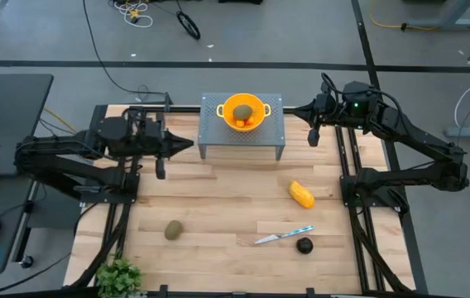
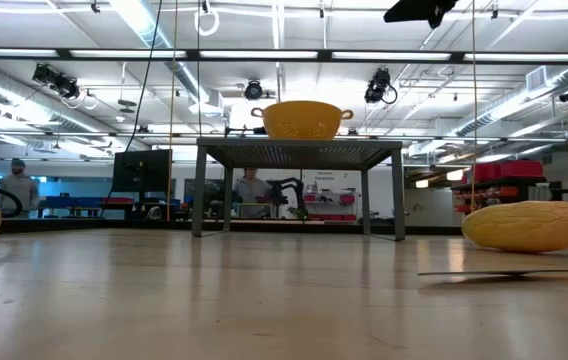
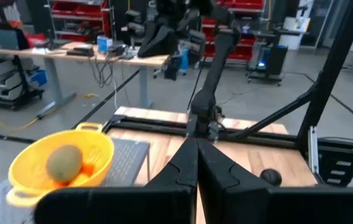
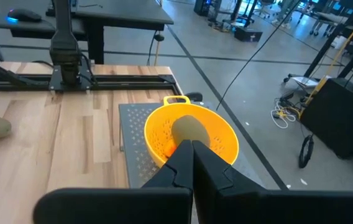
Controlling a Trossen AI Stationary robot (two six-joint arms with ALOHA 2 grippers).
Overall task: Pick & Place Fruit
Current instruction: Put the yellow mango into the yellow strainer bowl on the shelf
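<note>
A yellow bowl (image 1: 244, 112) stands on a grey perforated stand (image 1: 242, 141) at the table's far middle. It holds one olive-brown fruit (image 1: 242, 111) and small orange ones (image 1: 247, 122). A second olive-brown fruit (image 1: 173, 230) lies near the front left of the table. The yellow-orange oblong (image 1: 302, 194) and the dark round fruit (image 1: 304, 245) lie on the right. My left gripper (image 1: 189, 145) hangs shut and empty, left of the stand. My right gripper (image 1: 291, 108) hangs shut and empty, right of the bowl.
A slim knife (image 1: 283, 236) lies flat between the oblong and the dark round fruit. A small green plant (image 1: 119, 277) stands at the table's front left corner. Bare wood lies in front of the stand, between it and the fruit.
</note>
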